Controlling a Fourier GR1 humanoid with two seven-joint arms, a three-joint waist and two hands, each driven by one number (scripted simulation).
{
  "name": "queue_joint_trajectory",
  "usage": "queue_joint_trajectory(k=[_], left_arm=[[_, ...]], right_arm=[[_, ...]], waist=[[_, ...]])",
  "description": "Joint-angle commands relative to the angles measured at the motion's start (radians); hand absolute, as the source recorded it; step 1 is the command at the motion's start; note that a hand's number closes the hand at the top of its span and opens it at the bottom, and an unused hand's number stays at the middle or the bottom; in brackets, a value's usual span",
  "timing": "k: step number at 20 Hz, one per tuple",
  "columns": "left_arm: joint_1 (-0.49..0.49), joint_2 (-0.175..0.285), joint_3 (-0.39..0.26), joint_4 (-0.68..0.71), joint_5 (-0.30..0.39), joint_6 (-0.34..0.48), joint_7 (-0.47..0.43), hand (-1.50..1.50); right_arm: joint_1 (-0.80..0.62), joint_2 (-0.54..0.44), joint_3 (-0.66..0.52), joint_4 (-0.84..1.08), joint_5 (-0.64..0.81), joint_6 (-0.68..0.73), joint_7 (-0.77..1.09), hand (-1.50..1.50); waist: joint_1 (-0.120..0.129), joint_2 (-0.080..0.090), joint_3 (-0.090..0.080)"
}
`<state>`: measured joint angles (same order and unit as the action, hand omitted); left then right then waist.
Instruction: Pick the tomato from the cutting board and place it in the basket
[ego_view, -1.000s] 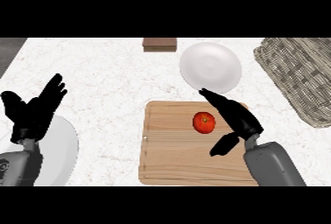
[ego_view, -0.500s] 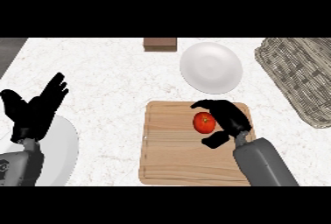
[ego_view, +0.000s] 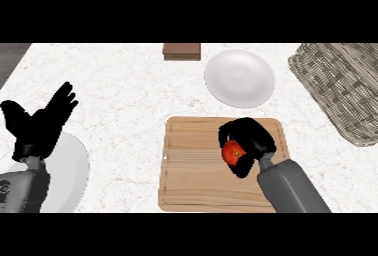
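A red tomato (ego_view: 232, 151) lies on the wooden cutting board (ego_view: 193, 170) in the lower middle of the head view. My right hand (ego_view: 251, 137) covers it from above and the right, fingers and thumb curled round it, so only its left side shows. The woven basket (ego_view: 341, 87) stands at the right edge, well apart from the board. My left hand (ego_view: 40, 125) rests open at the left, fingers up.
A white plate (ego_view: 238, 77) lies just beyond the board. A small brown block (ego_view: 181, 51) sits at the far edge of the counter. Another white plate (ego_view: 68, 172) shows at the lower left, under my left forearm.
My right hand has moved left across the board onto the tomato and curled round it. The left hand has stayed in place.
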<state>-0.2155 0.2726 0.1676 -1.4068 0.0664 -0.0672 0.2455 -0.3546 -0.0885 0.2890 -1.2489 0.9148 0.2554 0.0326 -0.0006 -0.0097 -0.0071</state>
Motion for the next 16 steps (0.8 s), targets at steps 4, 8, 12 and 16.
queue_joint_trajectory(k=[4,8,12,16], left_arm=[[-0.008,-0.008,-0.014,-0.014,-0.013,-0.004,-0.004,0.0],[-0.013,-0.014,-0.024,-0.007,-0.009,-0.019,-0.021,0.0],[-0.042,-0.029,-0.055,-0.005,-0.022,-0.023,-0.017,0.0],[-0.078,-0.052,-0.07,0.01,-0.025,-0.013,-0.012,0.0]], right_arm=[[-0.131,0.085,-0.131,0.107,-0.006,-0.069,0.297,1.5],[-0.202,0.087,-0.311,0.143,0.015,-0.241,0.574,1.5],[-0.364,0.088,-0.378,0.205,0.005,-0.418,0.788,1.5],[-0.511,0.088,-0.395,0.249,0.036,-0.671,0.836,1.5]], waist=[[0.028,0.017,0.007],[0.045,0.042,0.006],[0.102,0.046,0.008],[0.12,0.048,0.008]])
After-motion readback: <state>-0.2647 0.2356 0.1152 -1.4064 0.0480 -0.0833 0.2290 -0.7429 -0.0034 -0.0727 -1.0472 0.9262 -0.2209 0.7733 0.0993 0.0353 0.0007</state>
